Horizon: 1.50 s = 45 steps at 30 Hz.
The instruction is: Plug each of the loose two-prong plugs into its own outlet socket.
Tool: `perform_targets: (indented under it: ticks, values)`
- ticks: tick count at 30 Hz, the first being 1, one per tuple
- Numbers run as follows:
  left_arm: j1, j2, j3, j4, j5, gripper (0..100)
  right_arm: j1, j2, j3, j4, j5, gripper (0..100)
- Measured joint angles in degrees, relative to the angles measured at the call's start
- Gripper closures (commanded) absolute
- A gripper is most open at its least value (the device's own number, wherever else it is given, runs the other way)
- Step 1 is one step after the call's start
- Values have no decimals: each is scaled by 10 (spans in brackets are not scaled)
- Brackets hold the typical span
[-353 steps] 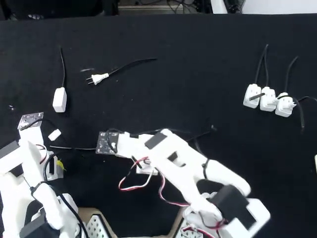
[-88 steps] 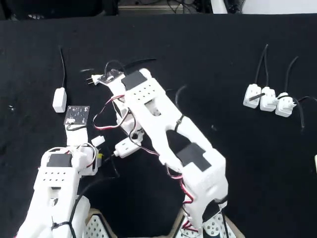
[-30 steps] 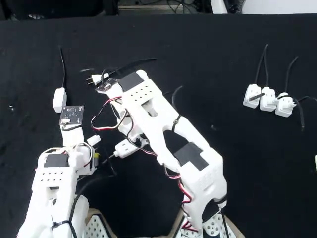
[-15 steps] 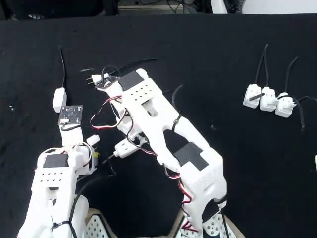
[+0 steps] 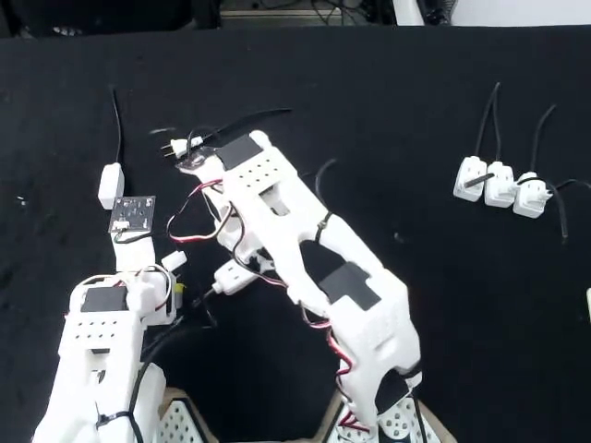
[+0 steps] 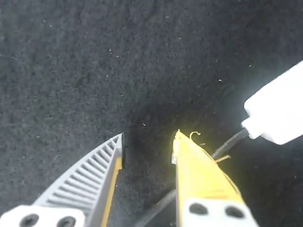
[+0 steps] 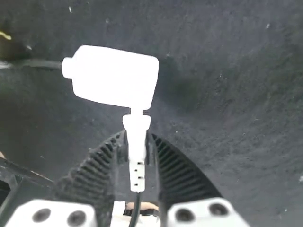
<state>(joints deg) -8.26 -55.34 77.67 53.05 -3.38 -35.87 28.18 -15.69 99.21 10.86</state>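
Slim white plug [image 5: 183, 146], black cord, lies across the table [image 5: 369, 74], prongs aimed left. We see the right gripper [image 7: 136, 136] pinching another plug, the left gripper [image 6: 148, 135] spread.

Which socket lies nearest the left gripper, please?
The lone socket just beyond the left gripper; three of the other sockets sit clustered together far off on the right side.

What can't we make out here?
- Right wrist view: plug tip overlaps a white block; touching or apart, unclear.
- Left wrist view: white piece cut by the edge; plug or outlet, unclear.
- High view: three outlets at right too small to tell if plugged.
- High view: right arm covers its grip on the plug.
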Motion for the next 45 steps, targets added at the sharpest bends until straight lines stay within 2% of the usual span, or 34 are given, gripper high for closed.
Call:
perform_targets:
  ticks: [18, 29, 45]
  values:
    - [0, 0, 0, 0, 0, 819, 0, 40, -66, 1, 8, 988]
    - [0, 0, 0, 0, 0, 819, 0, -23, -30, 1, 8, 988]
    - [0, 0, 0, 0, 0, 819, 0, 49, -72, 1, 8, 988]
